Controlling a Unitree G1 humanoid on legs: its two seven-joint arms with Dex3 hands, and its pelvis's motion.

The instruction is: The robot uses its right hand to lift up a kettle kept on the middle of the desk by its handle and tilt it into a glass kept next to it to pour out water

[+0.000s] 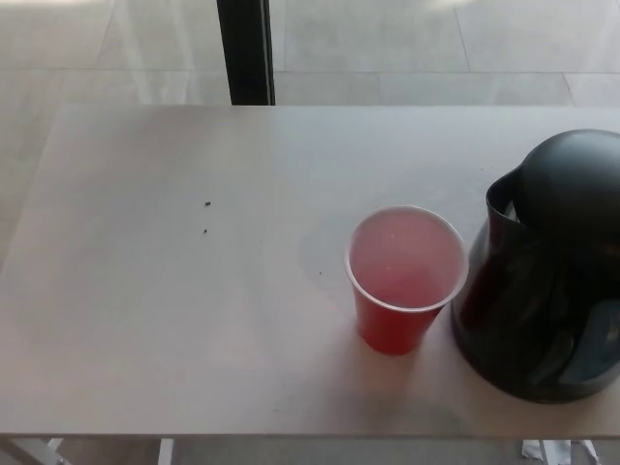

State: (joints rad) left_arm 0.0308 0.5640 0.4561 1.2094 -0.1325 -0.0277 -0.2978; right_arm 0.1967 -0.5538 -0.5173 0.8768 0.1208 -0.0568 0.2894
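A black kettle stands upright on the pale desk at the right edge of the head view, its spout facing left and its right side cut off by the picture edge. Its handle is out of sight. Just left of it, nearly touching, stands a red plastic cup with a white rim, upright and open-topped. Neither of my hands shows.
A black vertical post rises behind the desk's far edge, with tiled floor beyond. Two small dark specks lie on the desk's left half. The desk's front edge runs along the bottom of the picture.
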